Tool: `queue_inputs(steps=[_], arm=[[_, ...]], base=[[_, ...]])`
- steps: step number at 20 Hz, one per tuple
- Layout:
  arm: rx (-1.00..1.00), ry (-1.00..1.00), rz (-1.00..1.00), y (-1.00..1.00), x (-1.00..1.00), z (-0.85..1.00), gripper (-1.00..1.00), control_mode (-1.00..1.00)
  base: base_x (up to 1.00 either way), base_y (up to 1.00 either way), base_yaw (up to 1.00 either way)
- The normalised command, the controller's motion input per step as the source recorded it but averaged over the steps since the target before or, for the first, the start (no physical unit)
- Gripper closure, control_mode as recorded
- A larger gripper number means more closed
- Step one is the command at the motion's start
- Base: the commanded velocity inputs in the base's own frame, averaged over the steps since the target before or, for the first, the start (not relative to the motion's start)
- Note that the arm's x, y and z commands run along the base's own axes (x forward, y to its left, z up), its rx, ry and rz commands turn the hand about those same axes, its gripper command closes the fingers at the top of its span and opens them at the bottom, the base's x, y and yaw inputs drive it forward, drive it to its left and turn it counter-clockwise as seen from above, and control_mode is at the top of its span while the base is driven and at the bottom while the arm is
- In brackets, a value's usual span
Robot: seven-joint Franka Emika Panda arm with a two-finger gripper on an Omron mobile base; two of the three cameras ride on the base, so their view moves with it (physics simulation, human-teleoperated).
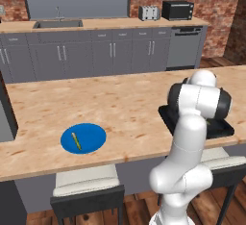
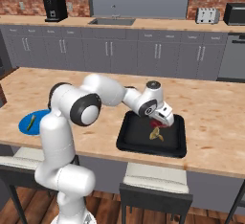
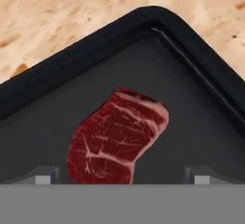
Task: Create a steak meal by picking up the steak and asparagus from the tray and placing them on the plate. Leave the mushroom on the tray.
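The dark red steak [image 3: 117, 139] lies on the floor of the black tray [image 3: 72, 65], near one rounded corner. My gripper [image 3: 122, 177] hovers right over it, open, one fingertip [image 3: 45, 175] on each side of the meat. In the right base view the gripper [image 2: 160, 121] hangs low over the tray [image 2: 127, 141], with the steak [image 2: 154, 122] just under it and the yellowish-tan mushroom [image 2: 156, 133] beside it. The yellow-green asparagus [image 1: 76, 141] lies on the blue plate [image 1: 93, 132], far to the left of the tray [image 1: 226, 130]. The same plate [image 2: 40, 115] and asparagus [image 2: 31, 122] appear in the right base view.
The tray and plate rest on a long wooden counter [image 1: 120, 104] near its front edge. Two stools [image 1: 86, 183] stand below that edge. Behind are grey cabinets, a sink [image 1: 57, 24], a toaster [image 1: 149, 12] and a microwave [image 1: 178, 10].
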Motion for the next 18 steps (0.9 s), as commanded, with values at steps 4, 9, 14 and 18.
queue_inputs(steps=[4, 9, 14, 18], arm=[[0.0, 0.01, -0.09, 0.0, 0.06, -0.21, -1.0, -1.0], [0.0, 0.0, -0.08, -0.02, 0.09, -0.27, -1.0, -1.0], [0.03, 0.0, -0.07, -0.14, 0.15, -0.28, -1.0, -1.0], [0.06, -0.01, -0.05, -0.22, 0.2, -0.21, -1.0, -1.0]], base=[[0.0, 0.0, 0.0], [0.0, 0.0, 0.0], [0.0, 0.0, 0.0], [0.0, 0.0, 0.0]])
